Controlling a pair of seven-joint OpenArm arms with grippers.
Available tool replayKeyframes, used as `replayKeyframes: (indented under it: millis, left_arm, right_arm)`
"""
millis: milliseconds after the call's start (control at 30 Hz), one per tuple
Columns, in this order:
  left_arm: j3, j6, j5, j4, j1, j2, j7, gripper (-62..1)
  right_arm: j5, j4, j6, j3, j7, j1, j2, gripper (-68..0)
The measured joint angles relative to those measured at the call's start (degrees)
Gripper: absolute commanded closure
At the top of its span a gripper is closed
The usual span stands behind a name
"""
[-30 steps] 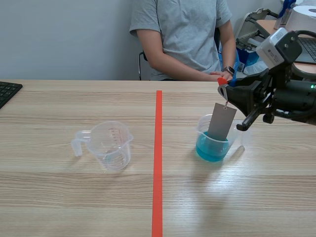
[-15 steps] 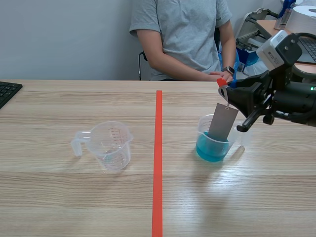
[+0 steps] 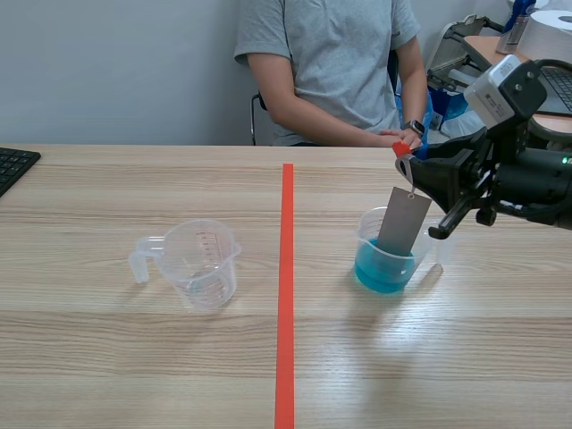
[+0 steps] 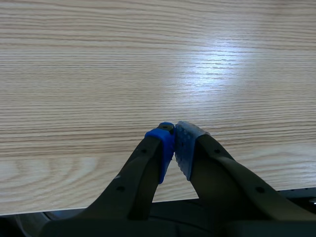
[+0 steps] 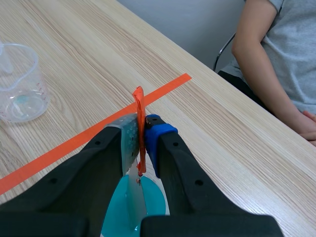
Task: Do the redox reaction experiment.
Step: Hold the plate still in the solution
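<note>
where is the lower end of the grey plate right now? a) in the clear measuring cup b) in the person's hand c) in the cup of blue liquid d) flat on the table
c: the grey plate hangs from the orange tab pinched in the right gripper, and its lower end dips into the cup of blue liquid.

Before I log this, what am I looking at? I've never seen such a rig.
A two-armed robot at a wooden table. The wide picture looks from between the arms; the other two are from a camera on each wrist. The right fingers are shut on an orange-red tab holding a grey plate, its lower end in a cup of blue liquid. The left fingers are shut on nothing, above the table. A clear measuring cup stands across the tape line; a person sits opposite.
</note>
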Motion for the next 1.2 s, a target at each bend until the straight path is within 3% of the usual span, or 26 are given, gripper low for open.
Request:
replayKeyframes:
  millis: [833, 1033, 1200]
  left_arm:
    - [0.0, 0.0, 0.0, 0.0, -0.02, 0.0, 0.0, -3.6]
    - [0.0, 0.0, 0.0, 0.0, -0.02, 0.0, 0.0, -3.6]
    - [0.0, 0.0, 0.0, 0.0, -0.02, 0.0, 0.0, -3.6]
  right_arm:
    - [-0.17, 0.39, 0.0, 0.02, -0.04, -0.02, 0.0, -1.5]
    - [-0.22, 4.87, 0.04, 0.17, -3.15, -0.07, 0.37, -1.5]
    - [4.0, 9.88, 0.09, 0.96, -6.4, -0.04, 2.14, -1.5]
